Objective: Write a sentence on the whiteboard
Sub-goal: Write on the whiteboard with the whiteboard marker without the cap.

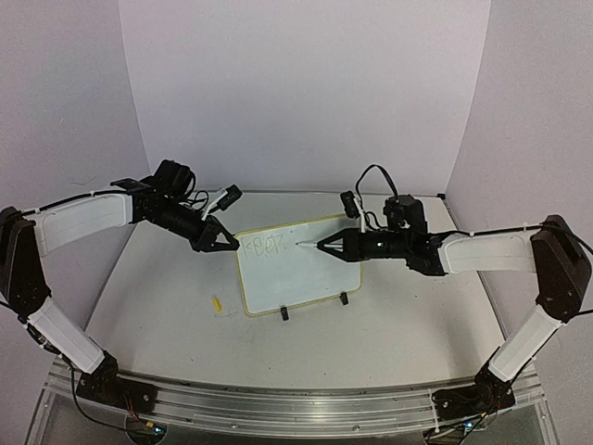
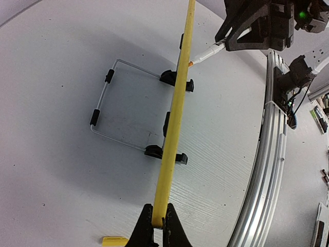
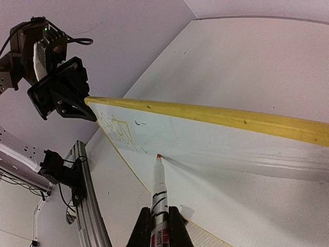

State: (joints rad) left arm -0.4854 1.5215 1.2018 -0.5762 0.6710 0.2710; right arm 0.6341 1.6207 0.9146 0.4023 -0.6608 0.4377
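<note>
The whiteboard (image 1: pixel 295 269) stands tilted on two black clip feet mid-table; its pale yellow rim runs up the left wrist view (image 2: pixel 175 118) and across the right wrist view (image 3: pixel 231 117). My left gripper (image 1: pixel 232 246) is shut on the board's top left corner, also shown in the left wrist view (image 2: pixel 158 222). My right gripper (image 1: pixel 332 245) is shut on a white marker (image 3: pixel 159 193) whose orange tip touches the board face. The sentence (image 1: pixel 266 246) is a faint yellow-green scrawl at the board's upper left, left of the tip, and also shows in the right wrist view (image 3: pixel 119 131).
A small yellow marker cap (image 1: pixel 218 303) lies on the table left of the board, also in the left wrist view (image 2: pixel 114 240). A wire stand (image 2: pixel 126 105) props the board from behind. An aluminium rail (image 1: pixel 278 399) runs along the near table edge.
</note>
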